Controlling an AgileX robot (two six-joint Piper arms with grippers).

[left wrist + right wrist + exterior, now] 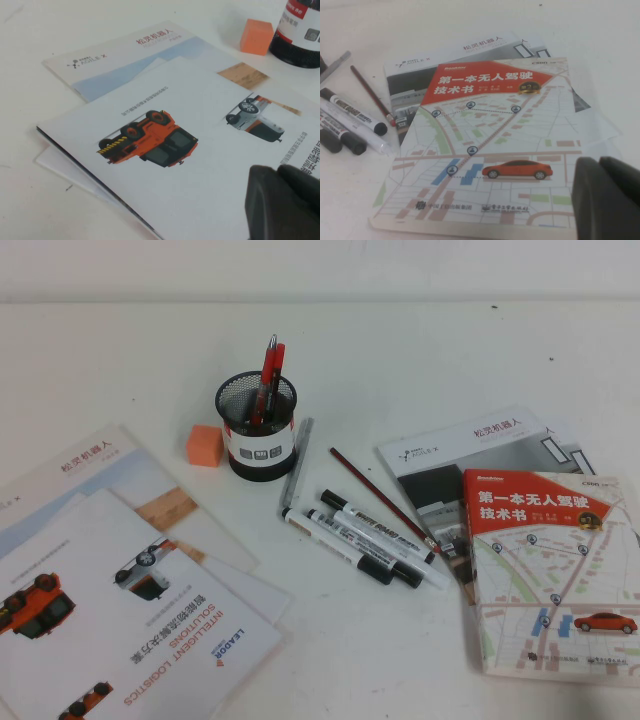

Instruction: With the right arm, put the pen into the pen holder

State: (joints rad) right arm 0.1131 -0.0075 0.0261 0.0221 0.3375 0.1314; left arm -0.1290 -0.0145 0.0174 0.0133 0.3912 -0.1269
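Three white-barrelled markers with black caps (372, 536) lie side by side on the table, right of the black mesh pen holder (257, 430), which holds red pens. The markers also show in the right wrist view (354, 114). The pen holder's lower part shows in the left wrist view (299, 32). Neither arm shows in the high view. My right gripper (599, 164) hovers over the map-cover book (485, 145), fingers together and empty, well away from the markers. My left gripper (277, 171) hovers over the brochures (165, 150), fingers together and empty.
A slim silver-grey pen (295, 465) and a thin dark-red pencil (380, 498) lie beside the markers. An orange cube (205, 445) sits left of the holder. Brochures (110, 590) cover the front left. A book (555, 570) on a grey booklet (470, 455) lies at the right.
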